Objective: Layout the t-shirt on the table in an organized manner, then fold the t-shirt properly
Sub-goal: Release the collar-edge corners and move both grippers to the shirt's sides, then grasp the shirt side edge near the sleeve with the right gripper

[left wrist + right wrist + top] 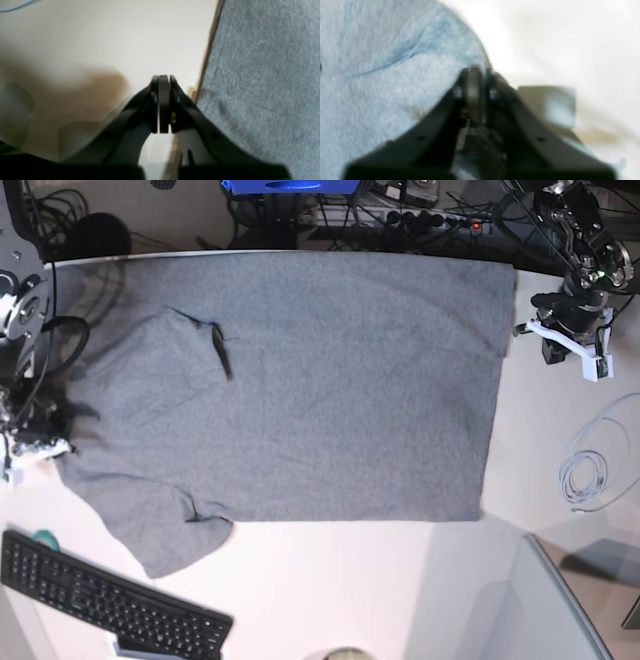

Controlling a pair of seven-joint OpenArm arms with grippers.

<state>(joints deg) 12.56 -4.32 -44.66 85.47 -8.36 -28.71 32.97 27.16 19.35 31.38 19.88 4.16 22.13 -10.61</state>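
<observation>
The white desk [350,580] fills the base view, with a tangle of cables and a power strip [430,218] behind its far edge. On its near left corner lies a black keyboard [105,600], cut off by the frame. The right tool [30,442] sits at the far left edge of that view, mostly hidden by its own arm and wiring; in the right wrist view, which is badly blurred, its jaws are nearly shut at the shirt's edge [473,75], and whether any cloth is caught between them cannot be told. The grey t-shirt [320,380] is spread flat across the middle and far part of the desk, its far edge along the desk's back edge, one sleeve [165,535] reaching toward the keyboard and a small fold [220,352] raised near the left side. Bare desk lies in front of the shirt and to its right. A coil of pale cable [590,470] rests on that bare right part. The left tool [163,80] hovers at the upper right, jaws shut on nothing, just beside the shirt's straight edge [262,75] and over bare desk. A pale panel [520,610] cuts the lower right corner.
</observation>
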